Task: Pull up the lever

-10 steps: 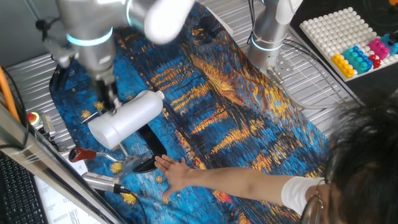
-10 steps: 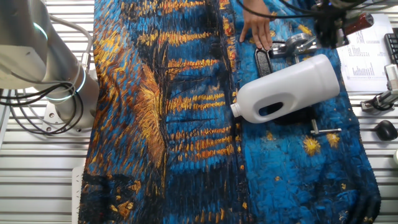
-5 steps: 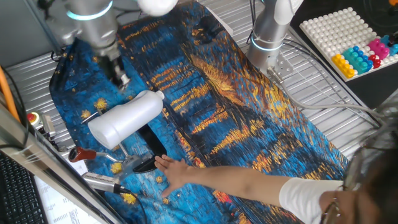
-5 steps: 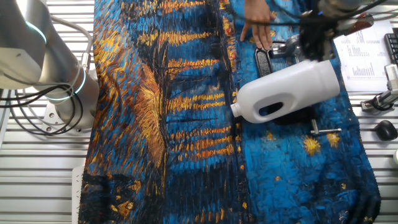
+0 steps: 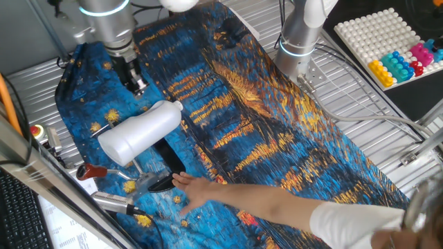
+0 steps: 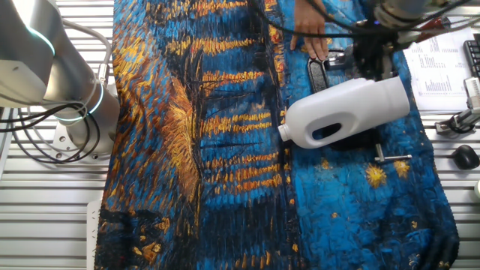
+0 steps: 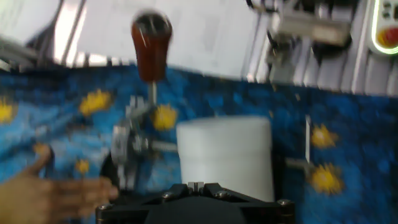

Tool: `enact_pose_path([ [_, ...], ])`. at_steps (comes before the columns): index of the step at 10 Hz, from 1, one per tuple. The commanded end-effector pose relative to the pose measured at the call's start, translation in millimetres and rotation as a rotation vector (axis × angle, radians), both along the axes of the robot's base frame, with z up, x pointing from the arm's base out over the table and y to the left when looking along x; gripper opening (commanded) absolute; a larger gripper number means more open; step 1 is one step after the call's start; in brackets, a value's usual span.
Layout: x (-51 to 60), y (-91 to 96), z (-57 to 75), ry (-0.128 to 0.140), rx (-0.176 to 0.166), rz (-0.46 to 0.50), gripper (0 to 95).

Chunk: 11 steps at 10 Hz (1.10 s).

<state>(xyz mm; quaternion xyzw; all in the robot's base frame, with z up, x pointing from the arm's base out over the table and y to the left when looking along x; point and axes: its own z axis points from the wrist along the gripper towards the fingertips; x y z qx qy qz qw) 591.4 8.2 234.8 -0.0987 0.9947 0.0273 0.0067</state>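
The lever has a slim silver arm and a dark-red knob (image 5: 91, 171). It lies low at the table's near left, on a black base (image 5: 163, 181). In the hand view the knob (image 7: 151, 42) shows at the upper left. A big white plastic bottle (image 5: 138, 131) lies on the blue cloth between my gripper and the lever. My gripper (image 5: 136, 84) hangs above the cloth just beyond the bottle, apart from the lever, with its jaws together and empty. It also shows in the other fixed view (image 6: 371, 64) and in the hand view (image 7: 196, 185). A person's hand (image 5: 194, 192) rests flat beside the lever's base.
A silver rod with a cable (image 5: 114, 203) lies near the table's front edge. A red stop button (image 5: 36, 131) sits at the left. A small metal T-piece (image 6: 391, 157) lies by the bottle. A second arm's base (image 5: 297, 41) and a peg board (image 5: 387, 41) stand far right.
My gripper has risen from beside the bottle's base and moved away across the cloth, towards the bottle's cap end. The person's head has moved partly out of view; the hand stays.
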Motion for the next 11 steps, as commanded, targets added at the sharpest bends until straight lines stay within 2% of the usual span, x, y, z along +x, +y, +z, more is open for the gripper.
enact_pose_path([
  [1,-5.9,-2.0,0.7,0.021,-0.062,-0.178,0.0],
  [3,-13.7,-13.4,3.0,0.054,-0.062,-0.163,0.0],
  [4,-20.6,-23.1,3.8,0.061,-0.059,-0.148,0.0],
  [6,-28.6,-37.8,7.0,0.058,-0.051,-0.133,0.0],
  [11,-29.4,-39.7,8.0,0.049,-0.029,-0.135,0.0],
])
